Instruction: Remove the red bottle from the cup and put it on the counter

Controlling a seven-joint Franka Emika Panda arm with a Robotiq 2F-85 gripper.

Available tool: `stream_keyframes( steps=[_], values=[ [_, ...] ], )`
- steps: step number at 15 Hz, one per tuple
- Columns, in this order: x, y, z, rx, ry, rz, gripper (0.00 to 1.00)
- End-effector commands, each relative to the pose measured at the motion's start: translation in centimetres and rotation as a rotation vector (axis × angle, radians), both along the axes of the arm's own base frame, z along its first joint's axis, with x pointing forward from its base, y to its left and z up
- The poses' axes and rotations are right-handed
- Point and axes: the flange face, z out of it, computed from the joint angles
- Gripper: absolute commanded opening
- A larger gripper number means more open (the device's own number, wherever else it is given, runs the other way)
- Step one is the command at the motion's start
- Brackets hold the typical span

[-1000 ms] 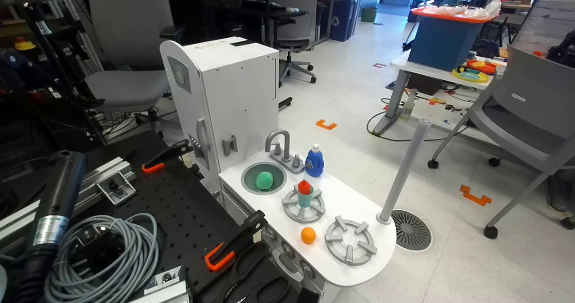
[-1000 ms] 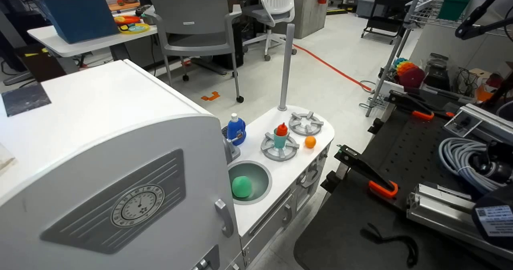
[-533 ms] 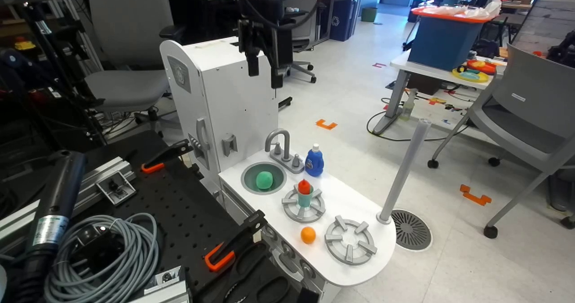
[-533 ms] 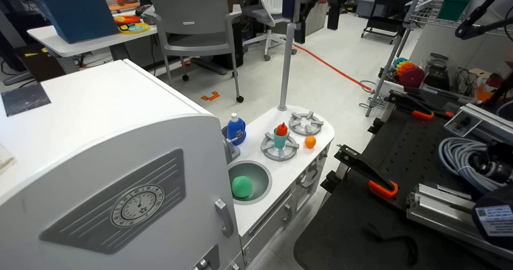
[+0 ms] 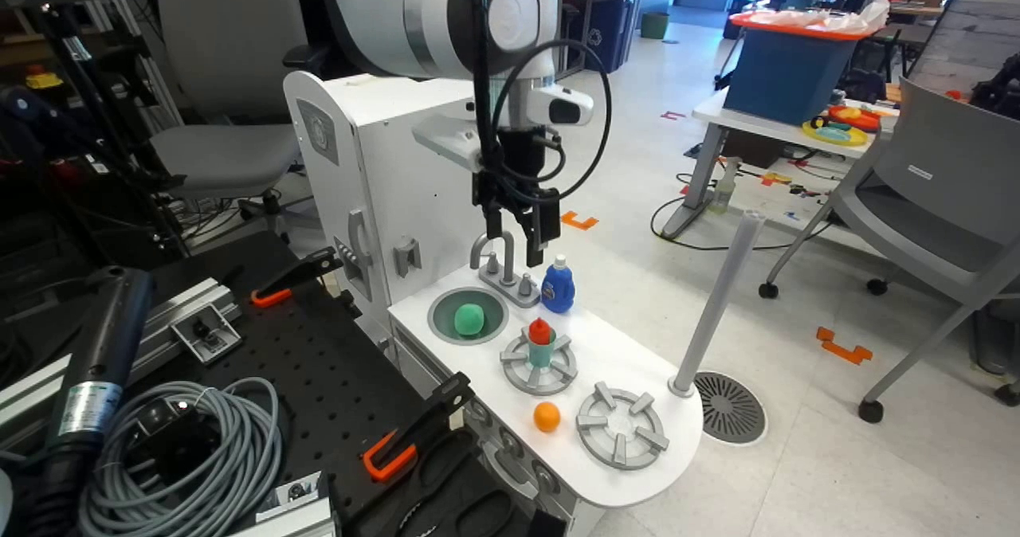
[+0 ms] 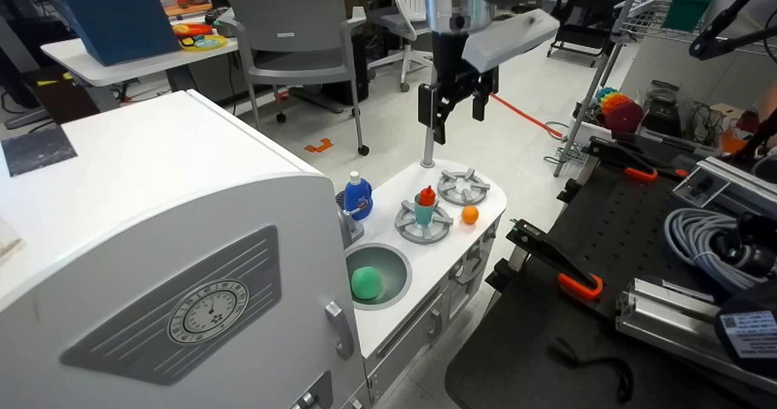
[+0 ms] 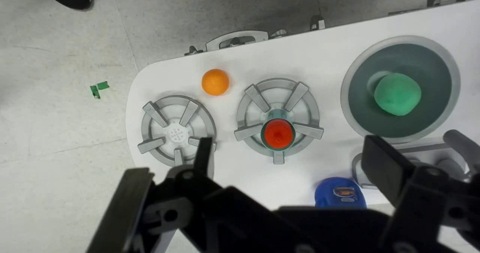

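Exterior view | jaws have descended, spread and empty, above cup (image 5: 541,354) | red bottle (image 5: 539,331) inside it; approach likely underway

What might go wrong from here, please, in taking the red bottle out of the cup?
Only the upper part of the red bottle shows above the cup, so the gripper might lift both together. The cup stands on a burner and could tip if nudged. The blue bottle stands nearby, so the open gripper might knock it.
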Motion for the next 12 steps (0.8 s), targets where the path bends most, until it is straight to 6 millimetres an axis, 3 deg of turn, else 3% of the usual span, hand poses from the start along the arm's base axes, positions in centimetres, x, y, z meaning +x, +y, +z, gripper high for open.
stream_keyframes(
  steps=[1,7,12],
  values=[
    [3.6,0.3,-3.7,0.008,-0.038,0.015,1.00],
    [6.7,0.4,-9.7,-0.023,-0.020,0.005,1.00],
    [7.4,0.9,-14.1,-0.034,0.016,0.000,1.00]
  ],
)
